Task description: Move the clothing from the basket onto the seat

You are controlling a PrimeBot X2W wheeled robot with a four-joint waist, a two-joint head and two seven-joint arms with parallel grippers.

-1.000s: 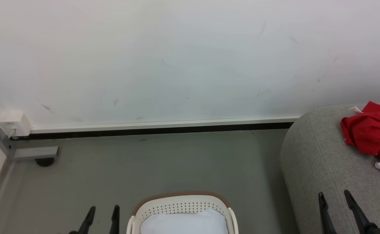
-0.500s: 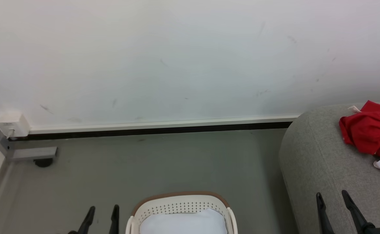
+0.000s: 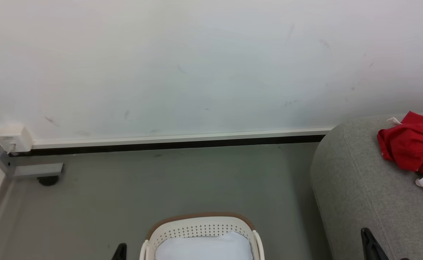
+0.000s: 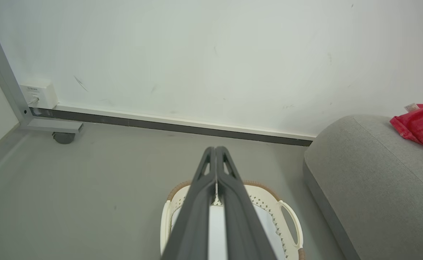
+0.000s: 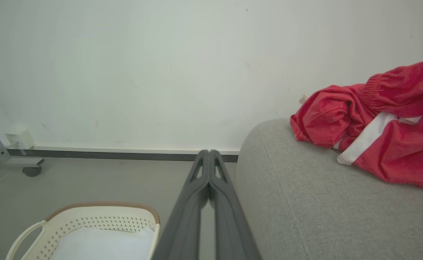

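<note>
dark grey fingers, pressed flat together with nothing between them, rise from the bottom of each wrist view. the left gripper (image 4: 216, 150) points forward and slightly down over the basket (image 4: 291, 220). the right gripper (image 5: 209, 152) points along the strip of floor (image 3: 182, 180) between the basket and the seat (image 5: 305, 209). in the head view just the tips of both poke up at the bottom edge: the left one just left of the basket, the right one in front of the seat's near part. that makes two grippers, both closed on nothing.

one basket stands on the grey floor between them, cream with a brown rim band, and one white liner (image 3: 204, 248) lies inside it. one seat stands at the right, its rounded end turned toward the basket and apart from it. on top of the seat, further back, lies the clothing (image 5: 396, 144): one crumpled red heap with a white stripe and a small label. how many garments are in it i cannot tell.

beyond is one white wall (image 3: 197, 72), with one socket box (image 3: 12, 139) and one caster (image 3: 48, 180) at the far left.
</note>
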